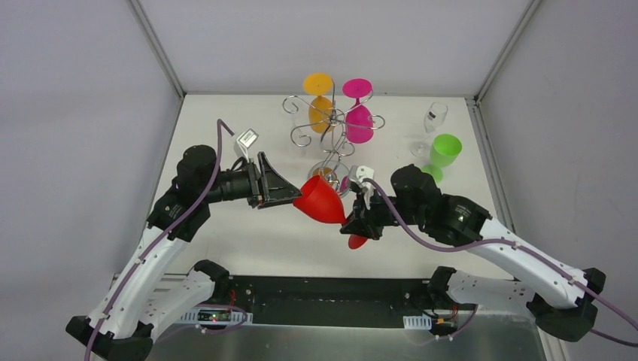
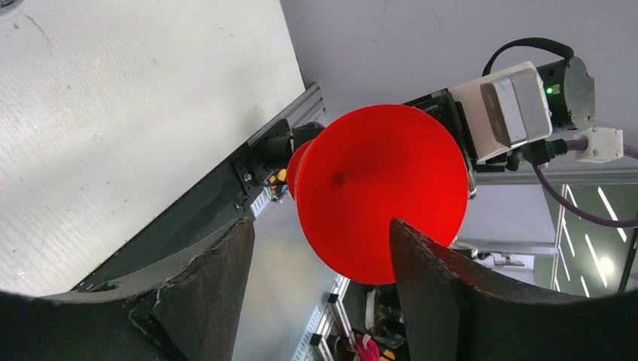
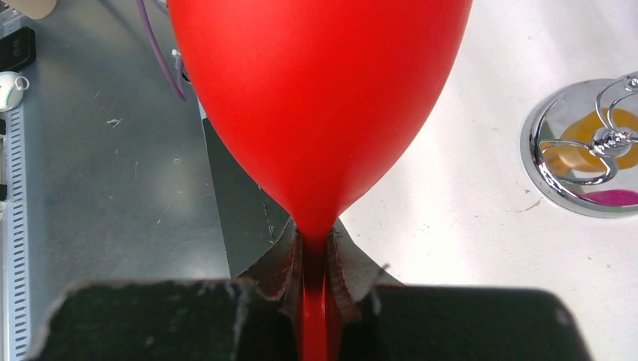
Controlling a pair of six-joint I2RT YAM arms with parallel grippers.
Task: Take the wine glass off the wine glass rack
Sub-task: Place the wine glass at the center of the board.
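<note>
The red wine glass (image 1: pixel 322 199) is off the rack and lies nearly level above the table, its mouth turned toward my left arm. My right gripper (image 1: pixel 353 223) is shut on its stem (image 3: pixel 316 301), just below the bowl (image 3: pixel 316 98); the fingers (image 3: pixel 344 274) press on both sides. My left gripper (image 1: pixel 290 192) is open at the bowl's rim; in the left wrist view (image 2: pixel 320 229) the open mouth (image 2: pixel 376 195) faces the camera, and one finger (image 2: pixel 451 293) overlaps the lower rim. The wire wine glass rack (image 1: pixel 331 124) stands behind.
An orange glass (image 1: pixel 319 98) and a pink glass (image 1: pixel 359 114) hang upside down on the rack. Its chrome base (image 3: pixel 553 184) lies close behind the held glass. A clear glass (image 1: pixel 432 120) and a green cup (image 1: pixel 445 150) stand at the back right.
</note>
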